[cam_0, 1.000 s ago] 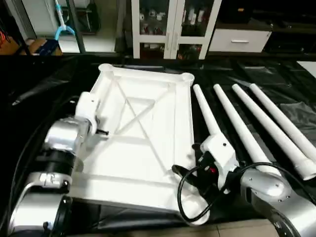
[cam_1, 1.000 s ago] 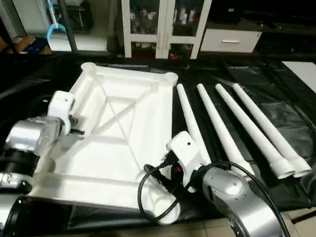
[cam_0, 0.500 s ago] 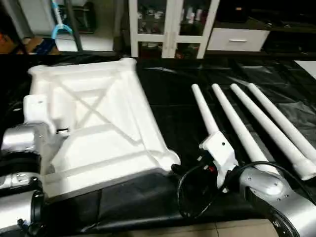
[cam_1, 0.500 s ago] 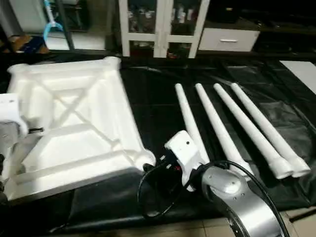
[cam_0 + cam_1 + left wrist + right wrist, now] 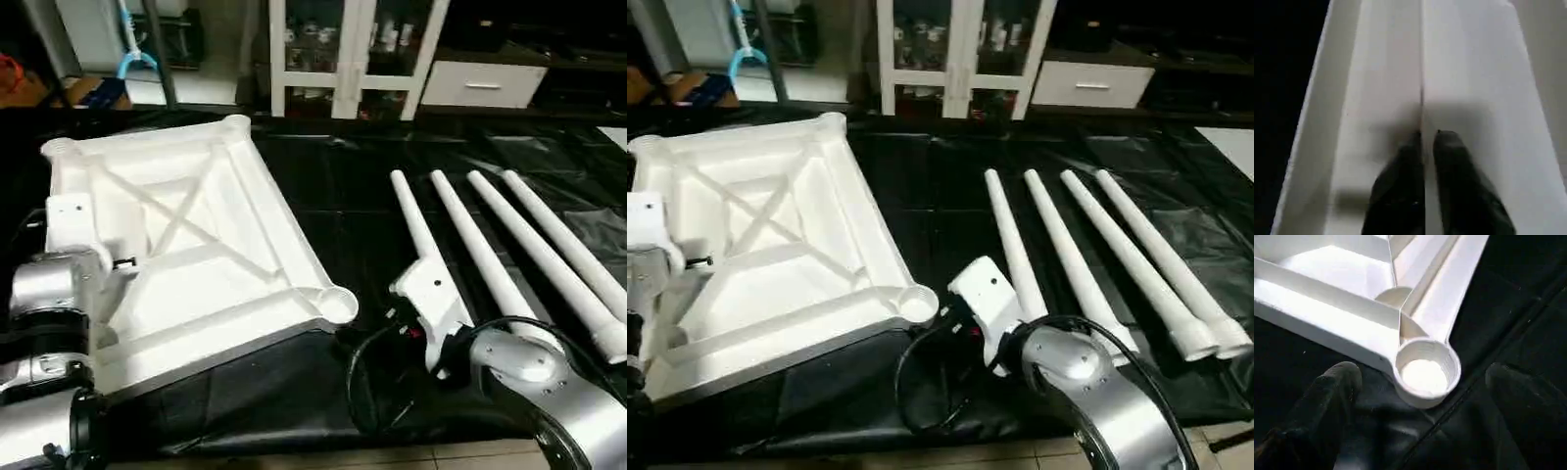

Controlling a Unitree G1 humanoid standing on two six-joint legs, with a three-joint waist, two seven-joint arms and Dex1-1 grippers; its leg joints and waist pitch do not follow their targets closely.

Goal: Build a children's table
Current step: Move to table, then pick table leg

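Note:
The children's table lies in parts on the black cover. Its white tabletop [image 5: 196, 245] lies underside up at the left, X ribs showing. My left gripper [image 5: 1424, 139] is at its left side, both black fingers pressed against a thin rib. Several white legs [image 5: 475, 250] lie side by side on the right. My right gripper [image 5: 1422, 374] is open wide just in front of the tabletop's near right corner socket [image 5: 1425, 372], one finger [image 5: 1334, 396] on each side of it, not touching.
The black sheet [image 5: 323, 186] covers the work surface and wrinkles under the tabletop's near edge. A black cable [image 5: 364, 387] loops off my right wrist. White glass-door cabinets [image 5: 343, 49] and a drawer unit [image 5: 480, 83] stand behind the table.
The tabletop has swung and slid to my left with the left gripper on its rib. Its near right corner now sits in front of the right gripper. The legs have not moved.

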